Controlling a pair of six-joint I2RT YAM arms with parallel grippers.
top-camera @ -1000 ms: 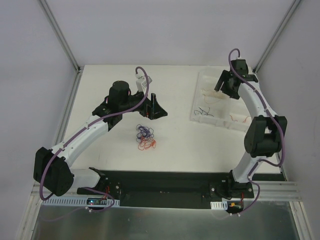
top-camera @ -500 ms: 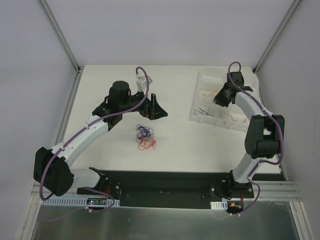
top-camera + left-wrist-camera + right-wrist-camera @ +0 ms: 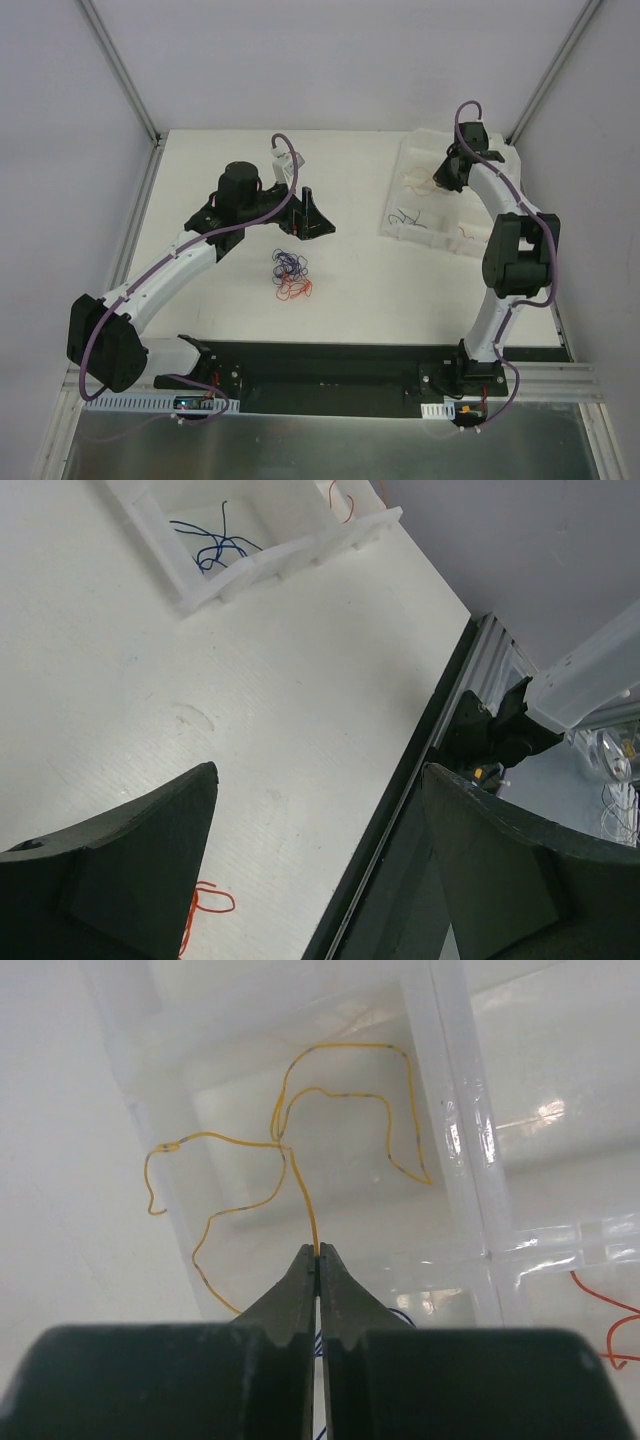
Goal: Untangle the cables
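One yellow wire [image 3: 300, 1150] is pinched in the clenched tips of the right gripper [image 3: 318, 1256], running straight ahead of them before looping loosely across a compartment of the white plastic tray [image 3: 450, 1160]. The knot of cables [image 3: 290, 274], purple-blue and red, lies on the white table [image 3: 220, 160] near the left gripper [image 3: 306, 222], toward the arm bases. That gripper's jaws are spread wide, grasping nothing, and pale grey walls [image 3: 330, 60] enclose the table.

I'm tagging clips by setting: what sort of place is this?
Probably a robotics lab work cell: a white table enclosed by plain panels, the left arm and right arm bolted at its near edge, and a compartmented tray of thin wires.
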